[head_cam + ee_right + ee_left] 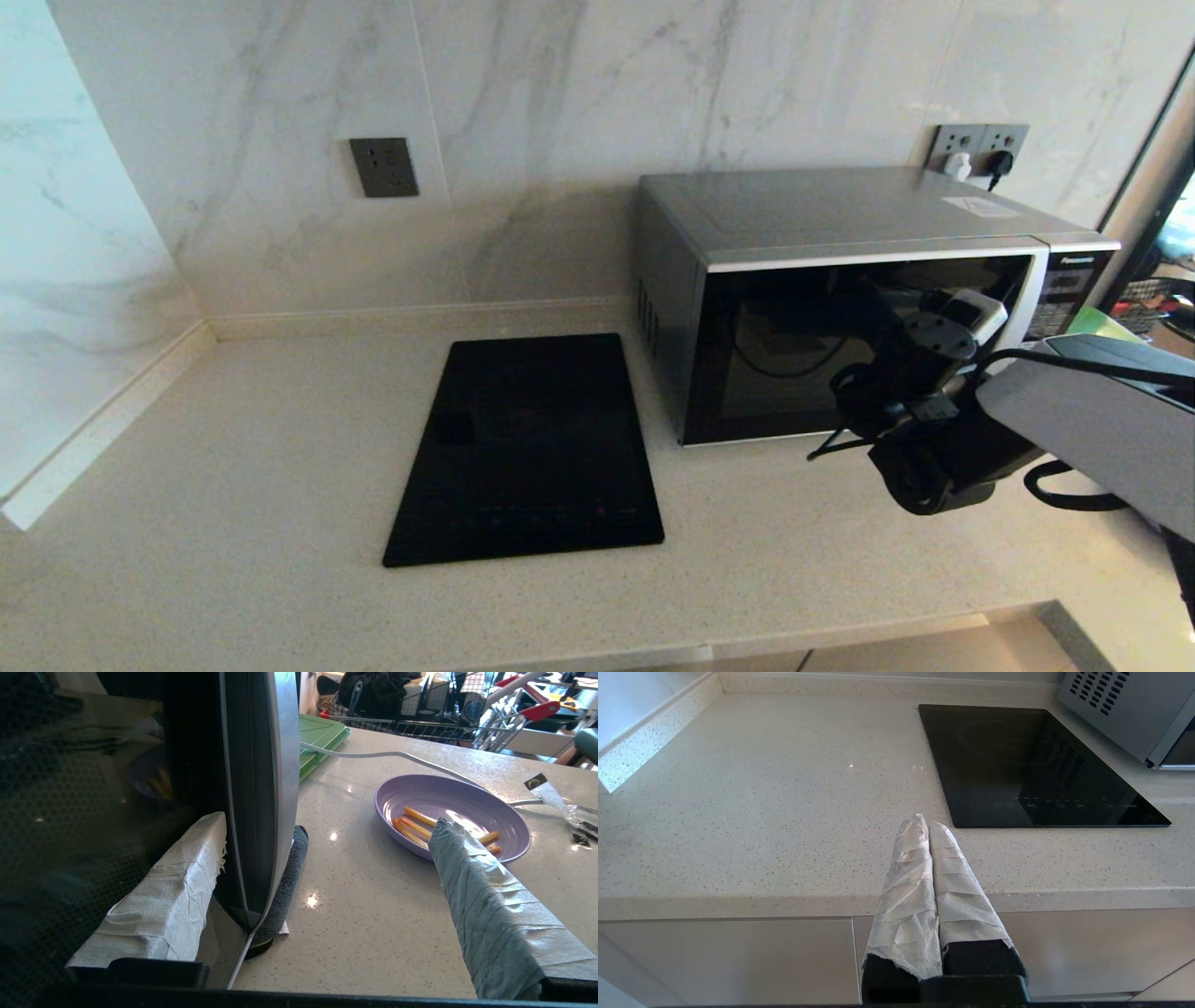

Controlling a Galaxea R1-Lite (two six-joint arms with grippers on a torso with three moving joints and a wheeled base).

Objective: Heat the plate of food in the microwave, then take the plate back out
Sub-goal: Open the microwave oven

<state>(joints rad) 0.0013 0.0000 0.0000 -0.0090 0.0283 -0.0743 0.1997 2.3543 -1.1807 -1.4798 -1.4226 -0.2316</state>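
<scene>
Speckled countertop (233,485), black cooktop (527,448), microwave (840,280), purple plate of food (451,812), green board (322,742)

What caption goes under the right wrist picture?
Open right gripper straddles the microwave's curved silver handle, purple plate of fries waiting beside it.

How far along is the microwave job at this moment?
Nothing is finished: the plate of food sits on the counter beside the microwave, whose door looks shut. In hand: the right gripper stands open, its fingers straddling the door handle. The left gripper is parked, shut. Left: opening, loading, heating, taking the plate out.
</scene>
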